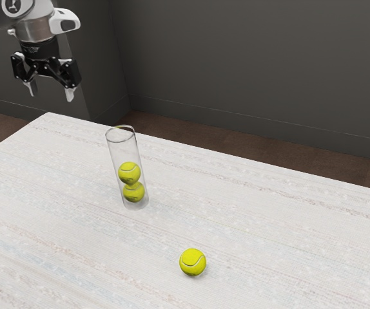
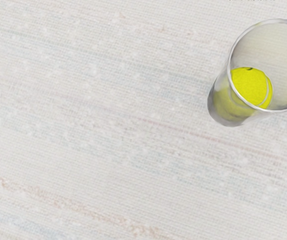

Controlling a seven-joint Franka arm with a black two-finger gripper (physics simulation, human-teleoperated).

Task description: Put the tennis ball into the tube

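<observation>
Yellow-green tennis ball (image 1: 193, 262) is lying loose on the table (image 1: 282, 257), well apart from the upright, clear tube (image 1: 126, 152). Two others, an upper ball (image 1: 129, 172) and a lower ball (image 1: 134, 192), are sitting stacked inside, leaving room beneath the open mouth. Gripper (image 1: 51, 93) is hanging empty above table height, its two fingers standing wide apart.

Step in hand, as judged: approach, before any grasp. Next move is calling for travel past the tube to the loose ball, centring over it, descending with fingers astride, then closing. Risk: a low path could be knocking the tube over.

Surface: whitish, with faint grey, bluish and reddish streaks running along it. Room: dark grey wall (image 1: 256, 64) is rising behind, its base meeting a brown floor (image 1: 172, 130).
</observation>
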